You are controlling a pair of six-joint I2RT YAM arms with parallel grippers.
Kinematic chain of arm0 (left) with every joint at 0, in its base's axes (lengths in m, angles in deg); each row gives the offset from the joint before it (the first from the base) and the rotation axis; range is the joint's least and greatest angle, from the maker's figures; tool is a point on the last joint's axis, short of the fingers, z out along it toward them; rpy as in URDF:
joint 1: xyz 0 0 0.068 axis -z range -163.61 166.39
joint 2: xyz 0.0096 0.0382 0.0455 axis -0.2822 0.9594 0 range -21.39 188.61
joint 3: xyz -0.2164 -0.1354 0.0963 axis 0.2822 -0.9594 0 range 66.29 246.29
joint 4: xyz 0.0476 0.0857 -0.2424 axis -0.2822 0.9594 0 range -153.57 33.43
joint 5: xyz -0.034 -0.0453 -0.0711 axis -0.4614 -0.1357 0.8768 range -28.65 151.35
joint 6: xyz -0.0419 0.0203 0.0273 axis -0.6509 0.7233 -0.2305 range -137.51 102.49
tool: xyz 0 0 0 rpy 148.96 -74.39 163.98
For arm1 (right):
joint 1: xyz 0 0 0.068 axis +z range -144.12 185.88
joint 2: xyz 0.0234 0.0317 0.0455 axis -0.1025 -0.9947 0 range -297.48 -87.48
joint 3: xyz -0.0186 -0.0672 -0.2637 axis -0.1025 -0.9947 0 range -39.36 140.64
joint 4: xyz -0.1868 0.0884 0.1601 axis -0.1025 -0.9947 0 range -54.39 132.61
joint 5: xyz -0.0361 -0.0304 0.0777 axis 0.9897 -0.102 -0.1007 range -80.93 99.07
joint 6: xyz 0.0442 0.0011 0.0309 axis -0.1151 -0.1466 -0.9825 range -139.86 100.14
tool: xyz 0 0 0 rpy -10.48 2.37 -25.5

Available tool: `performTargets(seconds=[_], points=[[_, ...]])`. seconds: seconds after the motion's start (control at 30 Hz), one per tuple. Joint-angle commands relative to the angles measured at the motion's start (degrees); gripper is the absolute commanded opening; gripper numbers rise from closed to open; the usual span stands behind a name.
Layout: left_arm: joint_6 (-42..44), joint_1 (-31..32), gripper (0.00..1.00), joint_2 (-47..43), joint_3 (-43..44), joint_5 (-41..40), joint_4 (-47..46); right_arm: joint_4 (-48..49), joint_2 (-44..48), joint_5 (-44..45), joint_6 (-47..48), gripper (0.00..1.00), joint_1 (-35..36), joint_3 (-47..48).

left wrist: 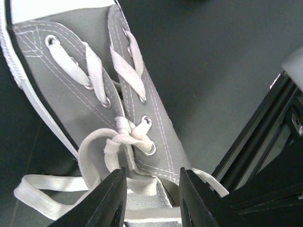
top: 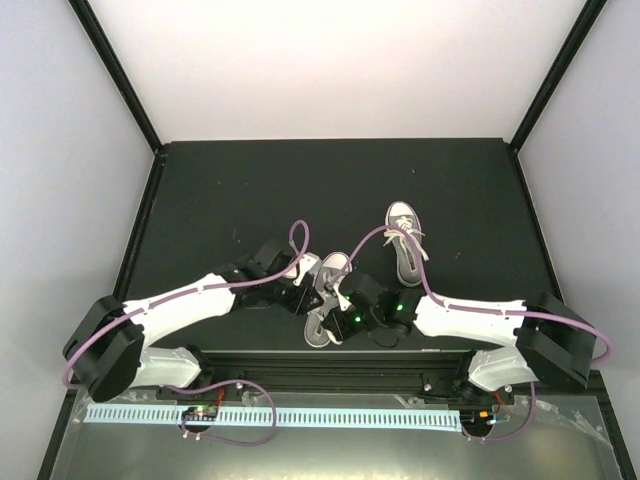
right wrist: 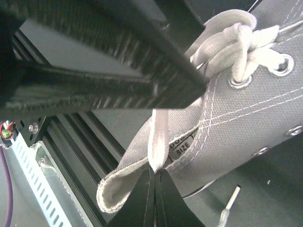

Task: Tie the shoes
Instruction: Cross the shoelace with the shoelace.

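The left gripper [left wrist: 152,201] has its fingers [left wrist: 112,201] partly apart, straddling the collar end of a grey canvas sneaker [left wrist: 158,118]. A half-tied knot [left wrist: 124,137] of white lace sits just ahead of the fingertips, and loose loops of lace trail off to the gripper's left. I cannot tell whether the pads press on anything between them.

The right gripper [right wrist: 155,184] is pinched tight on a flat white lace [right wrist: 159,137] that rises from its tips toward the knot, above and to its right. Canvas bearing a printed size label [right wrist: 182,145] lies just beyond these tips, and an aglet [right wrist: 232,195] sits low to the gripper's right.

From above, both grippers meet over this sneaker, whose toe points away from them. The second sneaker [top: 403,240] lies on the black table [top: 230,190], ahead and to the right of the right gripper and apart from it.
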Motion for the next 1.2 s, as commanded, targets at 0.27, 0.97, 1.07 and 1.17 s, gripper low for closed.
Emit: performTargets(seconds=[0.27,0.97,1.07,1.17], points=[[-2.45,1.25,0.36,4.21,-0.25,0.82,0.50,0.49,-0.79,0.51,-0.71,0.02,0.45,0.83],[-6.87,1.25,0.10,-1.01,-0.30,1.38,1.16,0.06,-0.80,2.32,-0.48,0.02,0.48,2.22],[-6.77,1.10,0.05,-2.62,0.37,0.57,1.63,0.67,-2.20,2.85,-0.20,0.02,0.51,3.07],[-6.66,0.99,0.02,-1.79,0.48,1.44,1.39,2.06,-3.67,3.25,0.10,0.02,0.47,3.87]])
